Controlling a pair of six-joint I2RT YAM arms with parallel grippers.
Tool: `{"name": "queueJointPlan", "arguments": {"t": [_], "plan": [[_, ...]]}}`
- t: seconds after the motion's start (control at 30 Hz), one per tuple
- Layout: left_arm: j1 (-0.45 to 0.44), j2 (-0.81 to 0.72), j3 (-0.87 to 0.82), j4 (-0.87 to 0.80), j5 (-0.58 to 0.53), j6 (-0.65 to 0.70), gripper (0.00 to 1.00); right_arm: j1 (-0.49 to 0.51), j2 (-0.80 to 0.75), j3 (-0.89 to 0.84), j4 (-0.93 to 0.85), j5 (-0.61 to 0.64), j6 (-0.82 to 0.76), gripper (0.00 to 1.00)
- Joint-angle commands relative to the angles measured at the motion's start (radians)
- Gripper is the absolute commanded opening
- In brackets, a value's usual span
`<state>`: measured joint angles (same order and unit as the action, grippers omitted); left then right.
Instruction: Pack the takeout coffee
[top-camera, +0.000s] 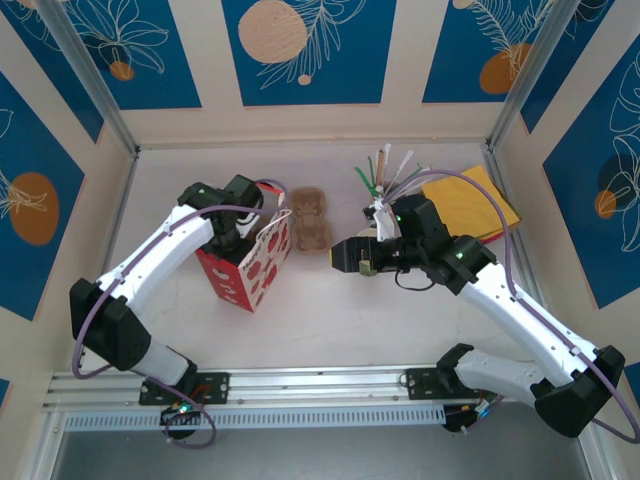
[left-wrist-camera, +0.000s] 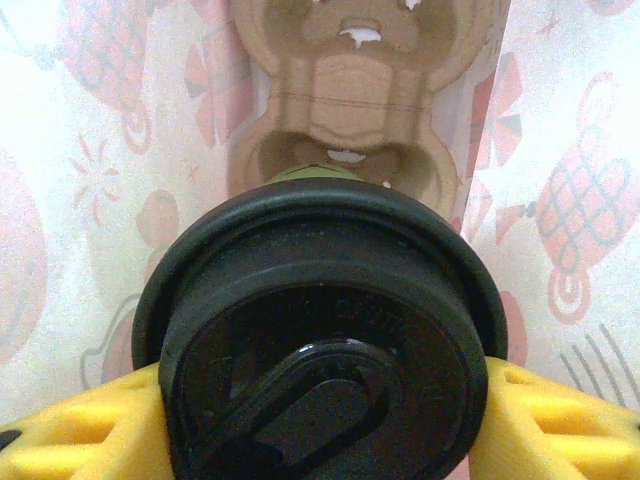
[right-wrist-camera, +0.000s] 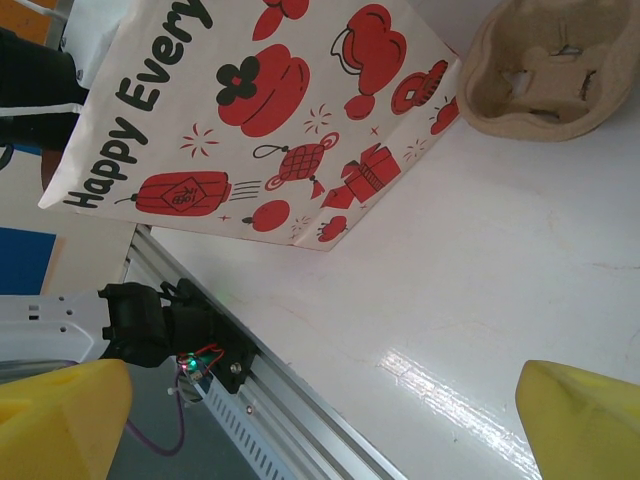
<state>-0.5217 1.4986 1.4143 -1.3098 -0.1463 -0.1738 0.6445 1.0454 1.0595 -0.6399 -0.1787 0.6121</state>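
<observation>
left gripper is pinching small green paper cup with round black plastic lid between its jaws; lid is facing the wrist, long axis running away from it; right gripper is hanging spread wide

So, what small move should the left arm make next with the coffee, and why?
Probably ease the left gripper slightly deeper into the bag, without opening. Its yellow fingers clamp the takeout coffee, the bag's printed walls stand on either side, and a cardboard carrier with an empty socket shows just beyond the cup.

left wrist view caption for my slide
Left gripper grips the lidded coffee cup between printed bag walls, cardboard carrier ahead.
</observation>
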Motion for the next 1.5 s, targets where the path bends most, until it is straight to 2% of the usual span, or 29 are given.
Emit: {"name": "queueJointPlan", "arguments": {"t": [0.0, 1.47], "plan": [[0.014, -0.024, 0.006, 0.003, 0.02, 0.014, 0.59, 0.006, 0.001, 0.031, -0.015, 0.012, 0.008, 0.99], [0.014, -0.04, -0.006, 0.012, 0.056, 0.016, 0.59, 0.009, -0.005, 0.019, -0.015, 0.014, 0.02, 0.99]]}}
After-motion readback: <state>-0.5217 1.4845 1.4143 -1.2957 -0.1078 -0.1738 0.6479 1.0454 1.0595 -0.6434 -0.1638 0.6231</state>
